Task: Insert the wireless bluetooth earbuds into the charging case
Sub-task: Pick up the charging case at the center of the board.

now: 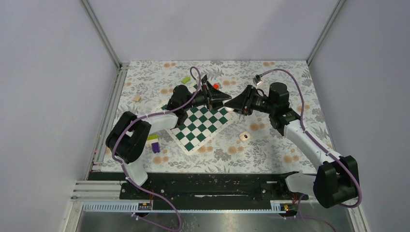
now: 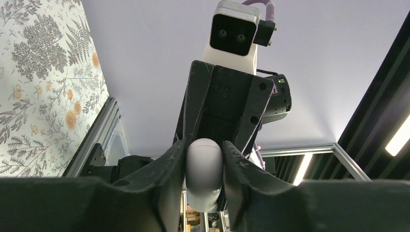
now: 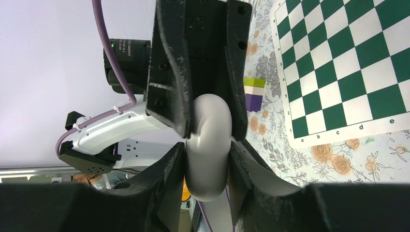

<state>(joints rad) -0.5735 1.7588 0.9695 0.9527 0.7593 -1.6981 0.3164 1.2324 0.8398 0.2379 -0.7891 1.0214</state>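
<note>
A white oval earbud piece [image 2: 204,171] is held in the air over the right corner of the chessboard [image 1: 200,124], and both grippers are at it from opposite sides. My left gripper [image 1: 226,102] is opening to let go of it, fingertips [image 2: 180,154] still at its sides. My right gripper [image 1: 232,105] is shut on the same piece [image 3: 208,145]. In the top view only a white sliver [image 1: 230,109] shows between the jaws. The beige charging case [image 1: 244,137], with its dark hollow up, lies on the floral cloth to the right of the board, apart from both grippers.
A purple, white and green block [image 1: 154,143] lies left of the board and also shows in the right wrist view [image 3: 254,94]. A tan block [image 1: 137,98], a green piece [image 1: 185,79], a red piece [image 1: 215,85] and a small grey object [image 1: 257,79] lie at the back.
</note>
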